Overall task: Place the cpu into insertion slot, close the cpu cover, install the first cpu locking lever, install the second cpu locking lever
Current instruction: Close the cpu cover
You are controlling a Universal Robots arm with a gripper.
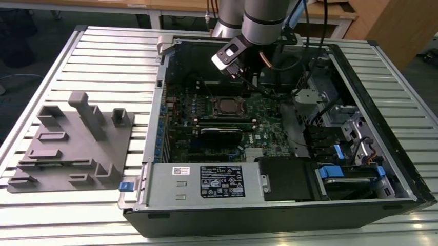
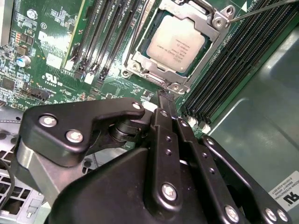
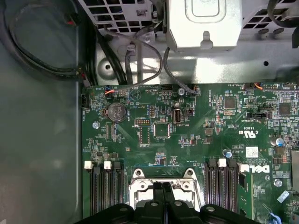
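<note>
In the second wrist view the cpu (image 2: 180, 43), a dull silver square, lies in the insertion slot (image 3: 140, 179) on the green board. The cpu cover (image 2: 140, 58), a silver frame, lies down around it. A thin metal locking lever (image 2: 261, 9) sticks out past one corner of the socket. My gripper (image 2: 162, 100) is shut with nothing seen between its black fingers. Its tip is at the socket's edge, close over the board. The exterior view has the gripper (image 1: 247, 82) inside the open computer case, just behind the socket with the cpu (image 1: 224, 106).
Long black memory slots (image 2: 107, 32) flank the socket on both sides. A drive cage with cables (image 1: 342, 133) fills the case toward the exterior view's right, and a power supply (image 1: 205, 182) sits at the front. A grey fixture (image 1: 75, 143) stands on the slatted table.
</note>
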